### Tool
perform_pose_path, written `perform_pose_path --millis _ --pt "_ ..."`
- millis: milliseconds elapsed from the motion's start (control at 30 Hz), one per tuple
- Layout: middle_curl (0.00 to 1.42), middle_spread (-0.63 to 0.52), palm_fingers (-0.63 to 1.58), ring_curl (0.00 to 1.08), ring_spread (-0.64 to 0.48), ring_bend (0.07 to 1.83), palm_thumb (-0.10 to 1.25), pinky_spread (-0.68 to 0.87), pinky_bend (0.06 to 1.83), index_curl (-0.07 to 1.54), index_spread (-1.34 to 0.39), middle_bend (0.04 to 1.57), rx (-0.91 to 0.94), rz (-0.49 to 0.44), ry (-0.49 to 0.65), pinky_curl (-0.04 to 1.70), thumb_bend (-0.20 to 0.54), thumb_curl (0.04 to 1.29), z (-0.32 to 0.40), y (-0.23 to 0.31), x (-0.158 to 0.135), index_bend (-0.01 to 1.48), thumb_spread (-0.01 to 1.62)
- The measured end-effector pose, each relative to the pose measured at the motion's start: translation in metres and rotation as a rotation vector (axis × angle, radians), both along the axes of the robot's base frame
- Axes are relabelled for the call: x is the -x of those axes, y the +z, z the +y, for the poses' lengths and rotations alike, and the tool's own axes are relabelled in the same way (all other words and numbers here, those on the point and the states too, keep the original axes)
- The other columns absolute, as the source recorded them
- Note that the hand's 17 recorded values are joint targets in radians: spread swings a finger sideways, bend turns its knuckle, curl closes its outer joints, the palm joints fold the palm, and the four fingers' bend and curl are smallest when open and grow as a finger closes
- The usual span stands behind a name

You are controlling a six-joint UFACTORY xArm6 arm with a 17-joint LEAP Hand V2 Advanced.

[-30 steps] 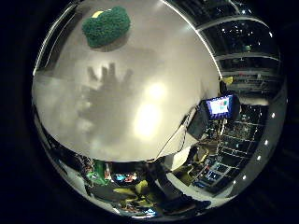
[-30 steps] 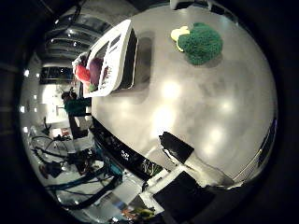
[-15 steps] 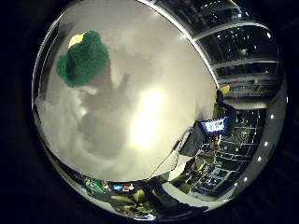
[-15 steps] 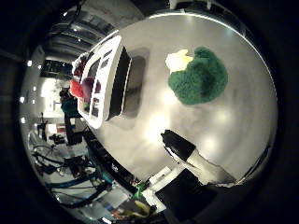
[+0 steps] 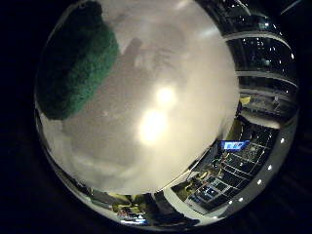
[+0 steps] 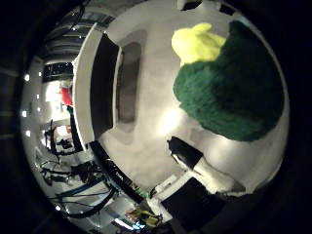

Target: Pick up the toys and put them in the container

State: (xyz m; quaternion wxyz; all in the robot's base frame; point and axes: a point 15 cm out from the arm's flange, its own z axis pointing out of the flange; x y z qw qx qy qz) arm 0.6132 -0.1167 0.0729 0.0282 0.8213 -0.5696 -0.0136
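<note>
One toy (image 6: 234, 92) fills much of what my palm sees, so it lies close under my hand (image 6: 202, 168): a shaggy dark green plush, rounded, with a pale yellow lobed part at one end. It rests on the table (image 5: 161, 73), a smooth grey-white top with bright glare spots. Beside the toy, off toward my thumb side, stands the container (image 6: 100, 92), white-rimmed with dark walls, also on the table and apart from the toy. Only one black and white finger shows, so whether my hand is spread or clenched I cannot tell.
</note>
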Motion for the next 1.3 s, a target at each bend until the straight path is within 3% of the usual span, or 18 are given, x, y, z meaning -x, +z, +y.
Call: perform_pose_path --millis 33,67,133,167,200,233,267,300,467,567,667,1033,1167,1300 --pt "0.3 0.02 0.37 0.28 0.06 0.48 0.67 0.38 0.55 0.27 -0.39 0.18 -0.001 0.007 -0.009 0.29 -0.028 0.32 0.0 -0.005 0.001 0.19 0.97" --pt "0.34 -0.04 0.56 0.3 -0.01 0.56 0.67 0.31 0.51 0.27 -0.4 0.34 -0.001 0.012 -0.016 0.28 -0.026 0.32 -0.002 -0.009 0.003 0.17 0.97" --pt "0.37 -0.09 0.76 0.32 -0.1 0.66 0.68 0.19 0.54 0.28 -0.41 0.42 -0.001 0.01 -0.021 0.28 -0.025 0.32 -0.005 -0.011 0.003 0.18 0.97" --pt "0.39 -0.15 1.14 0.35 -0.19 0.79 0.69 -0.05 0.67 0.29 -0.43 0.49 -0.001 0.01 -0.024 0.29 -0.022 0.33 -0.007 -0.011 0.003 0.19 0.97" --pt "0.44 -0.17 1.28 0.4 -0.22 0.85 0.7 -0.21 0.74 0.34 -0.44 0.59 -0.001 0.01 -0.028 0.32 -0.021 0.33 -0.01 -0.01 0.004 0.25 0.97" --pt "0.46 -0.18 1.35 0.41 -0.23 0.88 0.71 -0.27 0.77 0.36 -0.44 0.66 -0.002 0.01 -0.035 0.34 -0.02 0.33 -0.015 -0.011 0.005 0.29 0.96" --pt "0.46 -0.19 1.43 0.44 -0.22 0.95 0.73 -0.31 0.83 0.43 -0.43 0.62 -0.002 0.009 -0.045 0.37 -0.016 0.34 -0.022 -0.01 0.006 0.47 0.96" --pt "0.52 -0.18 1.51 0.46 -0.22 0.97 0.74 -0.33 0.87 0.47 -0.42 0.82 -0.002 0.005 -0.054 0.39 -0.018 0.34 -0.029 -0.007 0.007 0.55 0.97" --pt "0.64 -0.15 1.34 0.55 -0.21 1.19 0.78 -0.31 1.15 0.66 -0.34 1.1 0.015 -0.059 -0.1 0.53 -0.019 0.36 -0.066 0.036 0.005 0.9 0.97" --pt "0.67 -0.14 1.26 0.59 -0.21 1.26 0.83 -0.28 1.24 0.72 -0.3 1.2 0.022 -0.098 -0.107 0.59 -0.013 0.38 -0.077 0.071 0.006 1.02 0.98" --pt "0.68 -0.12 1.22 0.62 -0.19 1.34 0.87 -0.25 1.27 0.75 -0.25 1.26 0.027 -0.099 -0.134 0.65 -0.015 0.4 -0.092 0.1 0.03 1.11 0.99" --pt "0.66 -0.1 1.17 0.64 -0.18 1.4 0.86 -0.2 1.26 0.74 -0.2 1.33 0.058 -0.169 -0.171 0.8 -0.022 0.44 -0.101 0.208 0.134 1.19 1.01" --pt "0.65 -0.09 1.17 0.64 -0.18 1.41 0.86 -0.2 1.24 0.73 -0.2 1.34 0.057 -0.193 -0.152 0.85 -0.022 0.45 -0.071 0.24 0.167 1.2 1.01" --pt "0.64 -0.09 1.17 0.64 -0.18 1.42 0.86 -0.2 1.22 0.72 -0.19 1.35 0.046 -0.217 -0.098 0.9 -0.022 0.46 -0.015 0.264 0.183 1.21 1.01"
